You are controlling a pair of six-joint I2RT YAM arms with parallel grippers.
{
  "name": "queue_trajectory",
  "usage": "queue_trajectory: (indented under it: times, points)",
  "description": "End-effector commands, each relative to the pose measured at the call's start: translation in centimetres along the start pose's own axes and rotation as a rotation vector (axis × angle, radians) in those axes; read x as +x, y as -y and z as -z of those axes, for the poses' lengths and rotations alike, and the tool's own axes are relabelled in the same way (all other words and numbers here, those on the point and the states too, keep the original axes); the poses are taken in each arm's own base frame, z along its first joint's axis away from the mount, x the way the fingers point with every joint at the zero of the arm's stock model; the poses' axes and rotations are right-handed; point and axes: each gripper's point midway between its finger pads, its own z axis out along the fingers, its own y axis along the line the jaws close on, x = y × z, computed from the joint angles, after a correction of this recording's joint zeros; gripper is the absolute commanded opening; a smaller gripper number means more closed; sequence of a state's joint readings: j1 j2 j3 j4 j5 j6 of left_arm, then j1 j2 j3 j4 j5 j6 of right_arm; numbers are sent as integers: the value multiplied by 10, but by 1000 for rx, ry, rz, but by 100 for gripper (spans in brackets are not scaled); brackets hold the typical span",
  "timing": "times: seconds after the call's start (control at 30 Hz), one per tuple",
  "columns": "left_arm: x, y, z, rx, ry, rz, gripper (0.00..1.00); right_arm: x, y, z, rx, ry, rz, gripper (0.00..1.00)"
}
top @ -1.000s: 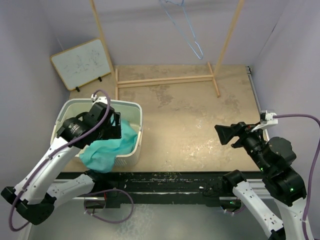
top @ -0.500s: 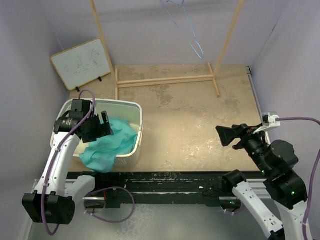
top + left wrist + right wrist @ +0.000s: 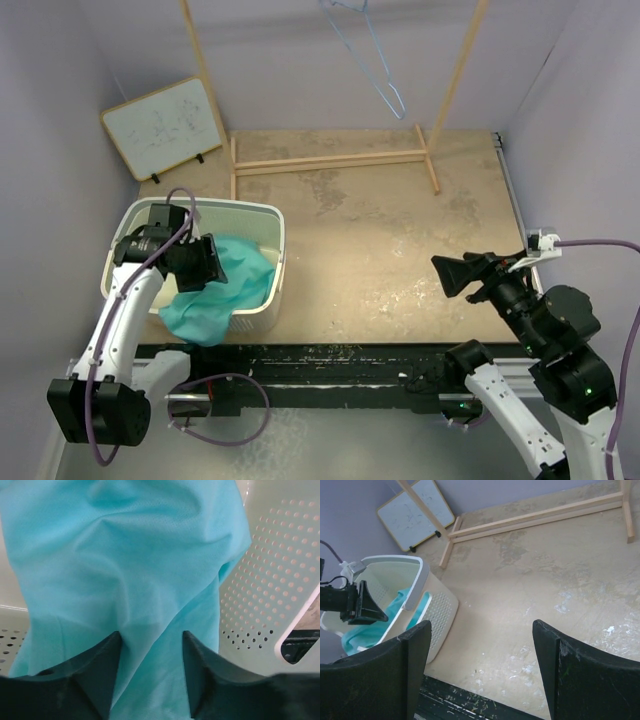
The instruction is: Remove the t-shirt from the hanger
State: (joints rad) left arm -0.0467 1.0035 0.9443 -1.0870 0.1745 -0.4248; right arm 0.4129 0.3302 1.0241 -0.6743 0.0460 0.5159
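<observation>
The teal-green t-shirt (image 3: 225, 285) lies crumpled in the white basket (image 3: 262, 212) and spills over its front rim. My left gripper (image 3: 205, 262) hovers over it, open and empty. In the left wrist view the t-shirt (image 3: 125, 555) fills the frame beyond the spread left gripper (image 3: 151, 645). The light-blue wire hanger (image 3: 372, 62) hangs bare at the top of the rack. My right gripper (image 3: 447, 275) is open and empty above the table's right side. In the right wrist view the right gripper (image 3: 482, 630) points toward the basket (image 3: 422, 575).
The wooden rack has two slanted poles and a base frame (image 3: 330, 160) at the back of the table. A small whiteboard (image 3: 165, 125) leans at the back left. The basket's perforated wall (image 3: 280, 580) is right of the left fingers.
My left arm has folded back toward the left, and its gripper has moved down and nearer over the basket. The t-shirt stays in the basket. The right gripper barely moved.
</observation>
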Motion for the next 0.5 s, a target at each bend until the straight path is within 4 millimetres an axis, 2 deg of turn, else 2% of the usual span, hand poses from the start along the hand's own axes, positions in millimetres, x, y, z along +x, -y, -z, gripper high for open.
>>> queue_trajectory:
  times: [0.0,0.1,0.2,0.23,0.4,0.47]
  points:
    - [6,6,-6,39,-56,-4,49,-21,-21,22,-121,115,-22,84]
    - [10,6,-6,43,-76,-4,28,-13,-22,26,-140,96,-23,84]
    - [5,9,2,47,-60,-6,4,-15,-20,30,-138,111,-23,86]
    - [-1,12,7,50,-43,-9,0,-15,-19,31,-133,115,-22,86]
    - [-45,34,56,80,101,-40,0,-16,-19,31,-133,121,-19,86]
    - [-63,44,75,94,148,-43,0,-7,-15,24,-120,96,-21,86]
